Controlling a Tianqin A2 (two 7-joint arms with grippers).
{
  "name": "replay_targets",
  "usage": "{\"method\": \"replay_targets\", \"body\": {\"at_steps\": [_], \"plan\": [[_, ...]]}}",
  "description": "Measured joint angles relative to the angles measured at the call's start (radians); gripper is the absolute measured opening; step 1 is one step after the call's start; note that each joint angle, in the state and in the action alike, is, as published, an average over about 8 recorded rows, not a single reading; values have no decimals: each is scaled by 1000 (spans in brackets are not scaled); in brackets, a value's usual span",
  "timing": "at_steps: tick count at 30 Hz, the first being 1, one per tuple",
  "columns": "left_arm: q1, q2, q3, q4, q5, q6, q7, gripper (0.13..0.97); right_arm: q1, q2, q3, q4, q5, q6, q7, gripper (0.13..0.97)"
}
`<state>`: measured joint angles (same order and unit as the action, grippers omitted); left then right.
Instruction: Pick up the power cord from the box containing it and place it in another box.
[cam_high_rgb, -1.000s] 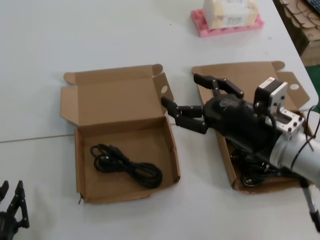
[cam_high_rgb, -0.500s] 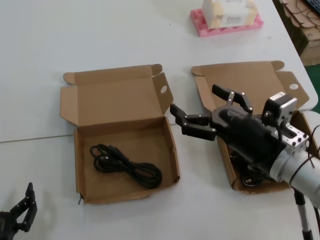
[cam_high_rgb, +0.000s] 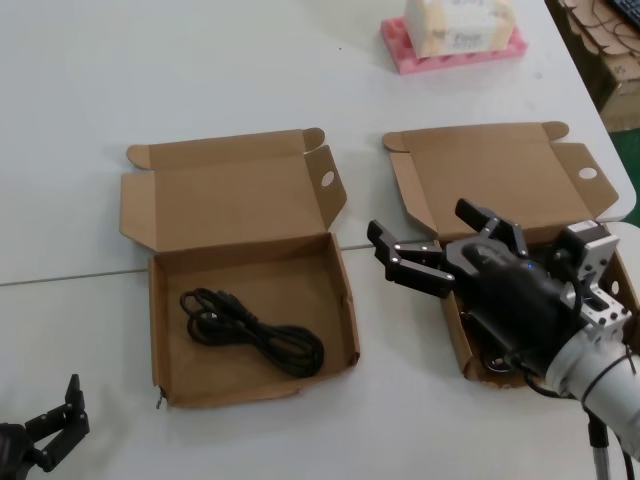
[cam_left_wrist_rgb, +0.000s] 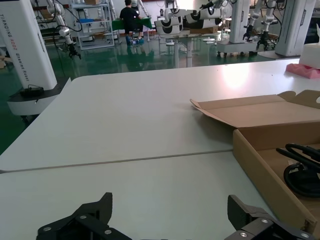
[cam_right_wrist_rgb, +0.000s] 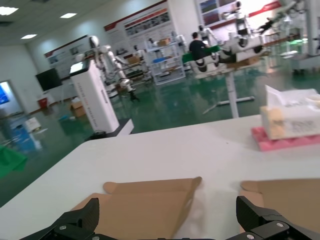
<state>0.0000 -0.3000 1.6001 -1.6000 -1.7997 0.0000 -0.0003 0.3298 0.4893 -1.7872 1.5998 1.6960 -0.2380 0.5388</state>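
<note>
The power cord (cam_high_rgb: 252, 328), a slim black looped bundle, lies inside the left box (cam_high_rgb: 342, 300), whose front left corner is ragged. It also shows in the left wrist view (cam_left_wrist_rgb: 300, 167), inside that box (cam_left_wrist_rgb: 260, 165). My right gripper (cam_high_rgb: 440, 242) is open and empty, hovering over the left wall of the right box (cam_high_rgb: 500, 155). My arm hides most of that box's floor; some black cable (cam_high_rgb: 497, 358) shows under the arm. My left gripper (cam_high_rgb: 50, 440) is open and empty, low at the near left, clear of both boxes.
A pink foam tray with a tissue box (cam_high_rgb: 455, 35) stands at the far right; it also shows in the right wrist view (cam_right_wrist_rgb: 290, 125). Both lids stand open, the left one (cam_right_wrist_rgb: 145, 210) and the right one (cam_right_wrist_rgb: 290, 200). The table's right edge (cam_high_rgb: 612, 150) runs close to the right box.
My right gripper has drawn back to the right and toward me, from the left box's right wall to over the right box, still open. My left gripper has opened wider.
</note>
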Motion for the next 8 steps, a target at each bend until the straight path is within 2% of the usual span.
{"method": "replay_targets", "body": {"at_steps": [6, 8], "plan": [[0, 0, 0, 0, 0, 0, 0, 827, -42, -24, 24, 0, 14, 31, 0, 965], [0, 0, 0, 0, 0, 0, 1, 827, -50, -29, 29, 0, 16, 37, 0, 965]]}}
